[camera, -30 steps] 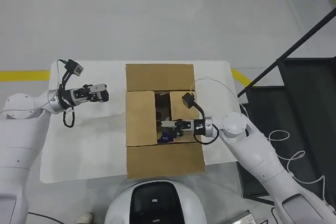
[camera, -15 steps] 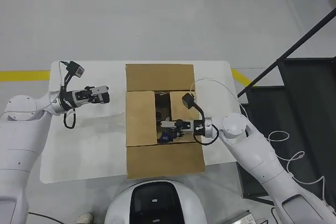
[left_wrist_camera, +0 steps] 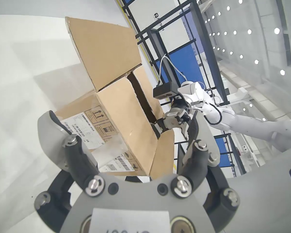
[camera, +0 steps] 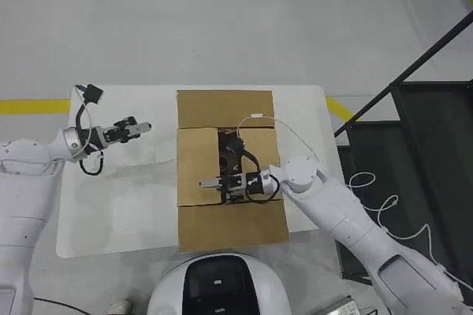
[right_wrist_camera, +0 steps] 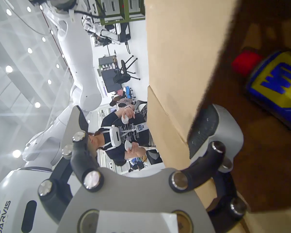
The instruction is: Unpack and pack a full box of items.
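Flap [right_wrist_camera: 184, 49] of box [camera: 197, 169] between parted fingers of my right hand [camera: 219, 184] | left hand [camera: 142, 126], fingers spread, hovers at box's 9 o'clock | risk: skewed pull could tear cardboard

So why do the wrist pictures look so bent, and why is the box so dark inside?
Left wrist view: a wide lens bows the black rack. Right wrist view: the cardboard flap shades the inside of the box around the blue can. Top view: even light.

White table [camera: 118, 220] — yellow floor stripe [camera: 24, 105] by its far edge, black metal rack [camera: 433, 134] just beside it.
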